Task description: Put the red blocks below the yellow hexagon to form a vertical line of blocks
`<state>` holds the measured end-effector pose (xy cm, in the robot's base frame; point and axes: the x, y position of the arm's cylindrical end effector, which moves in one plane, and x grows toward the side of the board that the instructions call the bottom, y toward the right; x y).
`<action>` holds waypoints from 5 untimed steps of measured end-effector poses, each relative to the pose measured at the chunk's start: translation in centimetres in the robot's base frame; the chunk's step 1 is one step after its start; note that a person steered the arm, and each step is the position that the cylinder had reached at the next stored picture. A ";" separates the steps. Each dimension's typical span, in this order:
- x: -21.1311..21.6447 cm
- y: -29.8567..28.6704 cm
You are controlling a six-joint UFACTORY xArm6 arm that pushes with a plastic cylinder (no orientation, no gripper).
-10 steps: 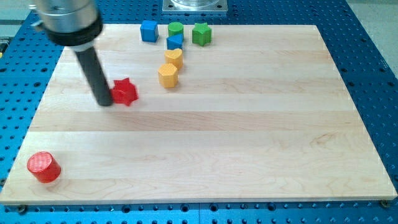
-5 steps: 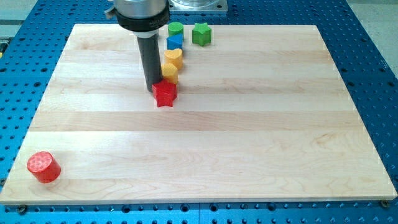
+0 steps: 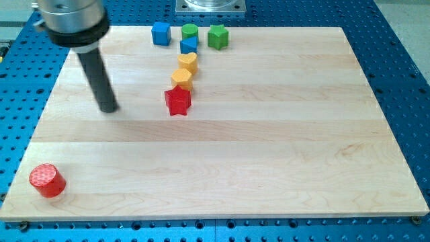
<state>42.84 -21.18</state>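
The yellow hexagon (image 3: 181,78) sits near the view's top centre, below a yellow heart-like block (image 3: 187,62). A red star (image 3: 178,101) lies directly below the hexagon, touching or almost touching it. A red cylinder (image 3: 46,180) stands alone at the view's bottom left corner of the board. My tip (image 3: 109,109) rests on the board well to the left of the red star, apart from every block.
A blue block (image 3: 189,46) sits above the yellow pair. A green cylinder (image 3: 190,31), a green star-like block (image 3: 217,36) and a blue cube (image 3: 160,33) line the top edge of the wooden board (image 3: 282,148).
The red star was pushed right from the board's left part to just below the yellow hexagon. My tip then drew back to the left, away from it.
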 end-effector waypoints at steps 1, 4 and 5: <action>3.9 -6.8; 13.5 -8.6; 17.7 -7.5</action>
<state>60.58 -28.67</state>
